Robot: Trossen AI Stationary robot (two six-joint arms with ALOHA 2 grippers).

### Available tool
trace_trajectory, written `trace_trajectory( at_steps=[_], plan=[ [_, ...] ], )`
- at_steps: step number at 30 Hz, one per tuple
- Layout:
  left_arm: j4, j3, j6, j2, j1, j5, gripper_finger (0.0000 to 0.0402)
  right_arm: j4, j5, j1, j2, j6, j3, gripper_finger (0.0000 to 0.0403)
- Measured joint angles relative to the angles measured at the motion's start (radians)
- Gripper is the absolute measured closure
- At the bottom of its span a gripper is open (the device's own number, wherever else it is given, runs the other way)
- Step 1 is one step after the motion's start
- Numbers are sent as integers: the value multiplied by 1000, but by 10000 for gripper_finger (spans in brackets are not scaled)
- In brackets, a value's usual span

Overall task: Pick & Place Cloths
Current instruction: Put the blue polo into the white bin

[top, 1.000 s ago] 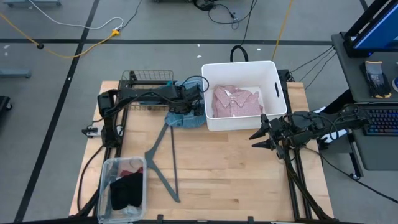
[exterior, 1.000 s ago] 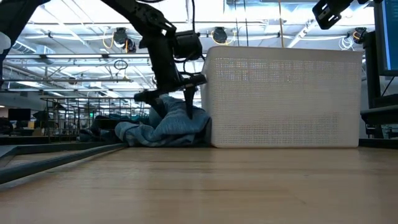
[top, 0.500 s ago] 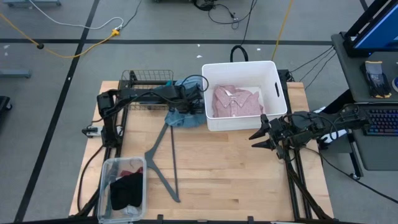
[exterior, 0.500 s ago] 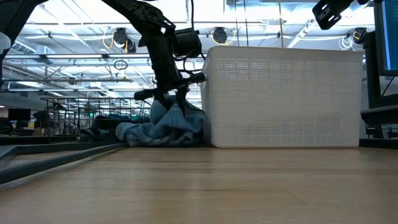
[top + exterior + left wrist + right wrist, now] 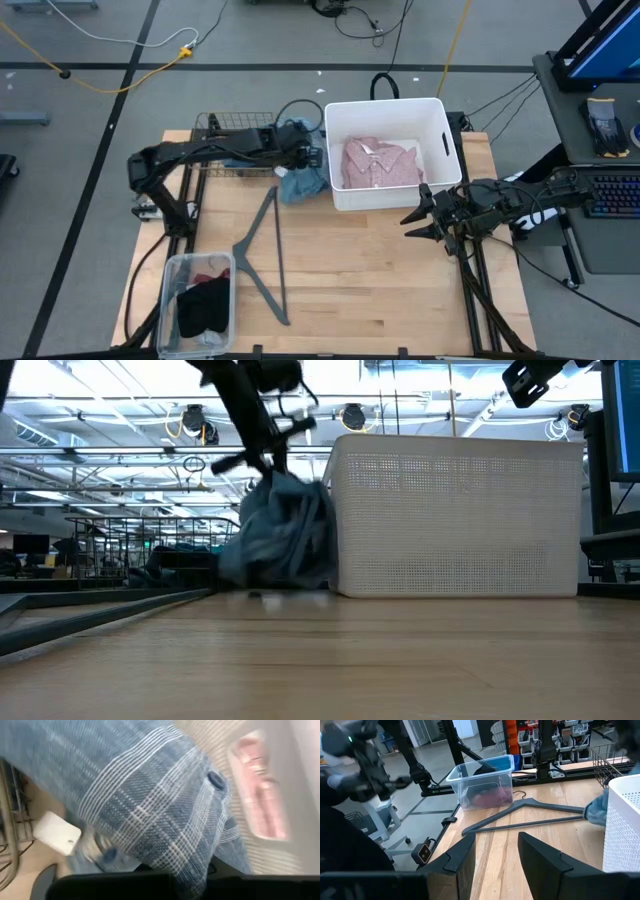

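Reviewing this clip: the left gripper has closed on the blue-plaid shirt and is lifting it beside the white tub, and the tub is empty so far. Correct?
Not quite. The white tub is not empty: the high view shows a pink button shirt already lying in it. The rest holds: the left gripper is shut on the blue-plaid shirt, lifting it beside the tub.

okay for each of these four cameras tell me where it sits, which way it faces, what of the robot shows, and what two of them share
High view: overhead, straight down; both arms, white perforated plastic tub.
Low view: table height, level across; left claw lifting blue-plaid cotton shirt.
Left wrist view: on the left arm, facing that shirt, the claw's closed fingers at the bottom edge.
Right wrist view: on the right arm, across the table; open right claw, grey V-shaped hanger bar.
Shared: high and low views both show shirt and tub.
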Motion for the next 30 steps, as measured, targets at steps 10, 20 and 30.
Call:
trace_trajectory(
  at_steps=[10, 20, 30],
  plan=[
    [1, 0, 24, -224, -51, -151, 398, 1, 0, 0, 0, 0, 0, 264],
    [98, 1, 112, -422, -137, -245, 399, 1, 0, 0, 0, 0, 0, 264],
    [397, 2, 361, -516, -249, -188, 400, 13, 0, 0, 5, -3, 0, 264]
  ],
)
